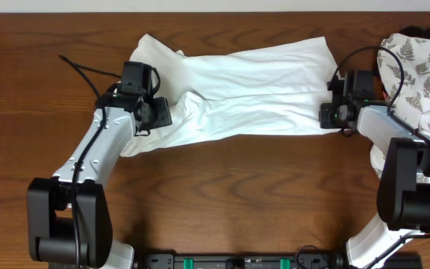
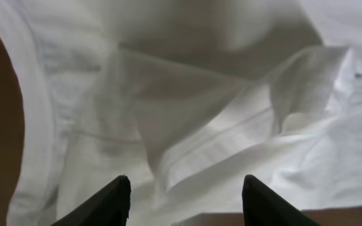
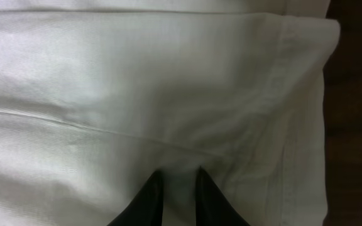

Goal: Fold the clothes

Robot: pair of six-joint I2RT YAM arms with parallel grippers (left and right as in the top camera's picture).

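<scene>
Cloth first: the plain white short-sleeved cotton T-shirt [image 1: 252, 93] lies as a long band across the far middle of the dark brown wooden table [image 1: 237, 194]. It is doubled over lengthwise, with a rumpled end at the left and a straight hemmed end at the right.

I judge the fold to be partway. One lengthwise fold is in, and the band is not yet halved end to end.

My left gripper [image 2: 187, 199] hangs over the rumpled left end with its jaws spread wide. Only loose, creased layers lie below, and one flap stands up off them. My right gripper [image 3: 180, 199] sits at the right end, its jaws drawn nearly together just above the flat fabric. I read that as a pinch still to come on the shirt just inside the stitched hem [image 3: 307, 125].

The next move, as I see it, is to close the right on the hemmed end and the left on the crumpled end and take all the layers. Then I would carry one end over the other with both arms level, so the band does not twist.

The hem at the right lies flat and square, but the left end is untidy and wants smoothing. Bare wood is wide open on the near side between the arms and at the far left. At the far right a white cloth with grey fern-leaf print [image 1: 420, 67] lies close by the right arm, so I would keep lifts away from it.
</scene>
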